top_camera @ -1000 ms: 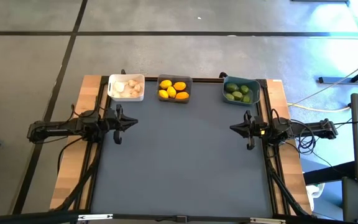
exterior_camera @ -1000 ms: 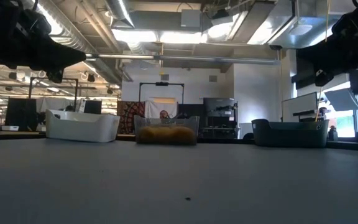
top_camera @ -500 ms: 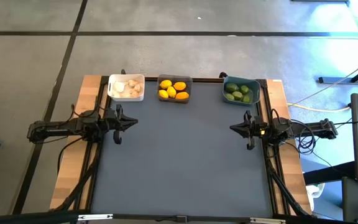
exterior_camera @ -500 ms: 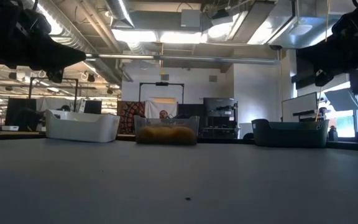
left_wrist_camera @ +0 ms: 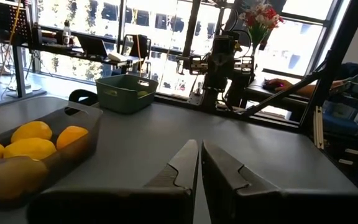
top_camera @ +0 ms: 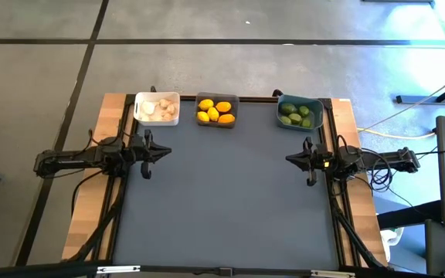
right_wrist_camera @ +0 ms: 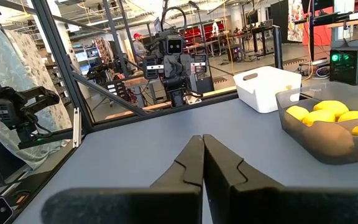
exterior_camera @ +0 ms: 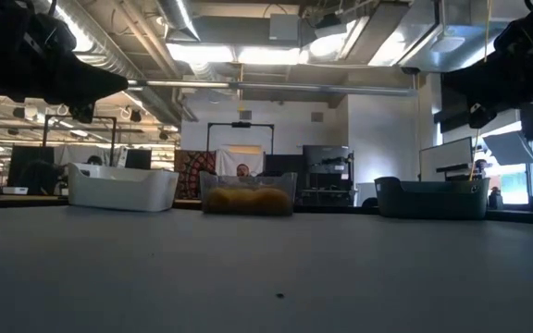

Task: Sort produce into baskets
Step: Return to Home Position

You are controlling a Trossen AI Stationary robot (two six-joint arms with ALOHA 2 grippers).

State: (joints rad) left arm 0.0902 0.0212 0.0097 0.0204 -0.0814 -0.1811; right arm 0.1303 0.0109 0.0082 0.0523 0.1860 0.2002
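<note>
Three baskets stand in a row along the table's far edge. The white basket (top_camera: 157,108) holds whitish bulbs (top_camera: 161,109). The dark grey basket (top_camera: 216,110) holds yellow-orange fruits (top_camera: 215,112). The teal-blue basket (top_camera: 299,112) holds green fruits (top_camera: 298,115). My left gripper (top_camera: 168,150) hovers shut at the table's left edge, pointing level toward the right. My right gripper (top_camera: 288,159) hovers shut at the table's right edge, pointing level toward the left. Neither gripper has anything between its fingers (left_wrist_camera: 194,163) (right_wrist_camera: 202,155).
The grey table top (top_camera: 222,201) stretches between the two arms and toward the near edge. Wooden strips (top_camera: 91,208) run along both sides of it. Cables (top_camera: 377,174) lie beside the right arm. A person (right_wrist_camera: 140,43) sits in the room far beyond the table.
</note>
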